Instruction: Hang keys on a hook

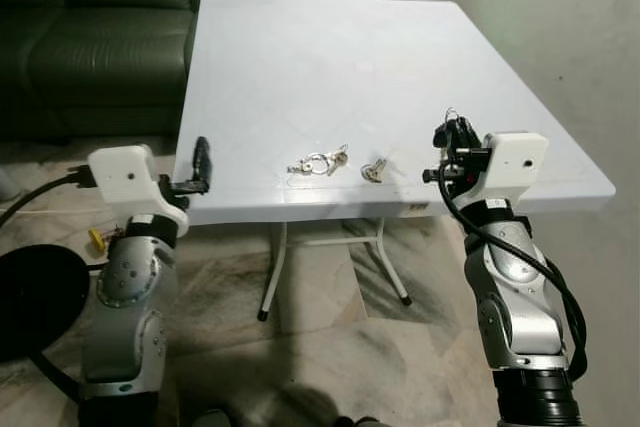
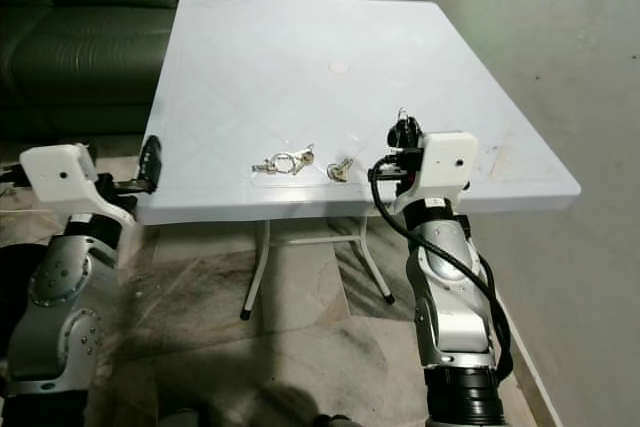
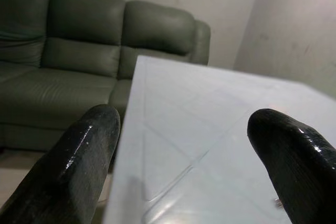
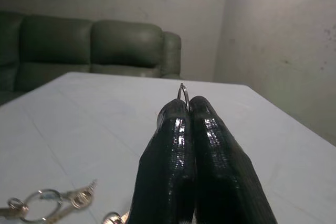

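A bunch of keys on a ring (image 1: pixel 318 162) lies on the white table (image 1: pixel 330 57) near its front edge, with a second small bunch (image 1: pixel 374 170) just to its right. My right gripper (image 1: pixel 455 134) hovers over the table's front right part, to the right of those keys. Its fingers (image 4: pixel 173 145) are shut, and a thin metal key ring (image 4: pixel 182 93) pokes out of the tips. My left gripper (image 1: pixel 202 159) hovers open by the table's front left corner.
A dark green leather sofa (image 1: pixel 110 27) stands behind and left of the table. A grey wall (image 1: pixel 540 17) runs close along the table's right side. The table's folding legs (image 1: pixel 275 267) stand on a marble floor, and a black round object (image 1: pixel 30 297) lies at the left.
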`<state>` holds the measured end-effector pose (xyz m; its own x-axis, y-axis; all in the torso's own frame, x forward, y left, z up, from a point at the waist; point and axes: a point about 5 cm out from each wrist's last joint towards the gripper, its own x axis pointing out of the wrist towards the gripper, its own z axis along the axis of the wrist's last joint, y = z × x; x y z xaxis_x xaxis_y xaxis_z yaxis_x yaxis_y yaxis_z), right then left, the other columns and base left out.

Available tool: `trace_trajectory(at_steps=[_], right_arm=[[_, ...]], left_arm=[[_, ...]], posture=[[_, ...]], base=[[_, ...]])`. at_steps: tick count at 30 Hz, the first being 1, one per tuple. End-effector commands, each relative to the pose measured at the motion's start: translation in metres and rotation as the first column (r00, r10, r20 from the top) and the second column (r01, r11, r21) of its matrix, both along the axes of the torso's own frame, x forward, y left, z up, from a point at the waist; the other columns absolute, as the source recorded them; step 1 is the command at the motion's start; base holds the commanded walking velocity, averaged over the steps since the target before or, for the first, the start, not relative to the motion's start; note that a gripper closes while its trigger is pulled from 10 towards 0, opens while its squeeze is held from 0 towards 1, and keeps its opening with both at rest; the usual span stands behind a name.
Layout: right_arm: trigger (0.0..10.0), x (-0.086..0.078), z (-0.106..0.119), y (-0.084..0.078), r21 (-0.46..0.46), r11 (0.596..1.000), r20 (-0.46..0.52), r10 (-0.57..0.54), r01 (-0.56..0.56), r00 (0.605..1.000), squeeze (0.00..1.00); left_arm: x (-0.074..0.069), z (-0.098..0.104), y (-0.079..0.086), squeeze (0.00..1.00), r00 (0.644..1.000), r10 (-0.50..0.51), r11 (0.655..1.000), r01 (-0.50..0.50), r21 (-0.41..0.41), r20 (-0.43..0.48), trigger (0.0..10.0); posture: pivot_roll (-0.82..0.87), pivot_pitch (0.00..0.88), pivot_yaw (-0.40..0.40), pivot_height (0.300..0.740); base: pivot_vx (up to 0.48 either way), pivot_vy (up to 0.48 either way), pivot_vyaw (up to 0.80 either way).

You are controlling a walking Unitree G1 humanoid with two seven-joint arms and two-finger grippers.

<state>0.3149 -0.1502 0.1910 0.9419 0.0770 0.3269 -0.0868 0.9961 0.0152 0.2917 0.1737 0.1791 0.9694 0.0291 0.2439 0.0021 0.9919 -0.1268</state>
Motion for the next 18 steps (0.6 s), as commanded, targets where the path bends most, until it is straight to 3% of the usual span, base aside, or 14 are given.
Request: trace_trajectory(at_steps=[1,4,13,18], right_arm=[[10.0,-0.001,-0.003,0.000,0.001,1.000,0.005,0.004,-0.004,1.000,0.00],[10.0,-0.002,-0.007,0.000,0.004,1.000,-0.001,0.005,-0.005,1.000,0.00],[10.0,-0.003,-0.022,0.000,0.017,1.000,-0.036,-0.011,0.011,0.999,0.00],[10.0,-0.003,-0.024,-0.005,0.006,1.000,-0.039,-0.023,0.023,0.999,0.00]], left_arm=[[-0.001,-0.005,-0.005,0.00,1.000,-0.018,1.000,0.018,0.018,0.001,10.0],[-0.003,-0.006,-0.008,0.00,0.999,-0.029,0.999,0.029,0.022,0.018,10.0],[-0.003,-0.028,-0.004,0.00,0.999,-0.014,0.999,0.012,-0.034,-0.047,10.0],[0.000,-0.027,-0.007,0.00,0.999,-0.020,0.999,0.019,-0.039,-0.030,10.0]], posture=[[0.02,0.026,-0.085,0.740],[0.02,0.012,-0.084,0.740],[0.02,0.000,-0.084,0.740],[0.01,0.000,-0.088,0.740]], base=[[0.000,0.000,0.00],[0.000,0.000,0.00],[0.000,0.000,0.00],[0.000,0.000,0.00]])
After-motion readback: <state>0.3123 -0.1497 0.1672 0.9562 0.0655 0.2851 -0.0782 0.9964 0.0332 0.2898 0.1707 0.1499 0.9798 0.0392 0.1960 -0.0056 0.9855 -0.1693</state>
